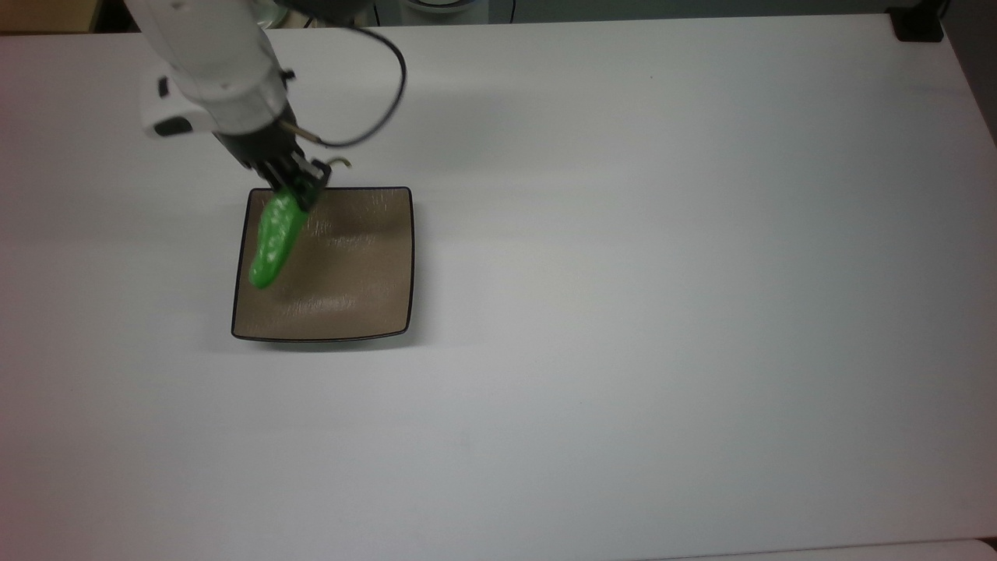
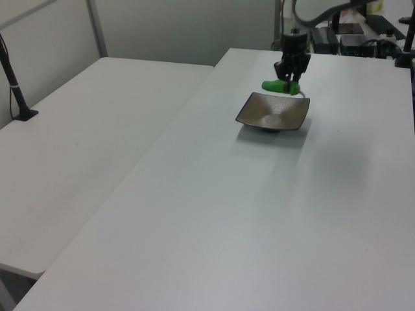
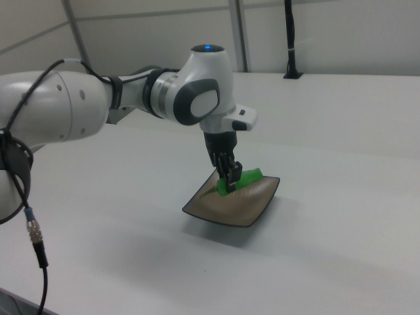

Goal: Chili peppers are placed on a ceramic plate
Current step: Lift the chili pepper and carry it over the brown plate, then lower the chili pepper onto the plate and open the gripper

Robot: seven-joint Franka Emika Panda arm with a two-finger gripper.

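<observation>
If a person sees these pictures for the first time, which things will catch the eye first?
First comes the bright green chili pepper, held by its stem end in the pincer over the top view's left part of the square brown ceramic plate. Next is the big white robot arm reaching in from the right view's left across the plain white table.

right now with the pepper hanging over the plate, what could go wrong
The gripper holds the green chili pepper by its stem end, above the square brown plate. In the top view the pepper's tip sits near the plate's left rim, so a release here might let it roll or bounce onto the table. Lowering further could also press the fingers against the plate's rim.
</observation>
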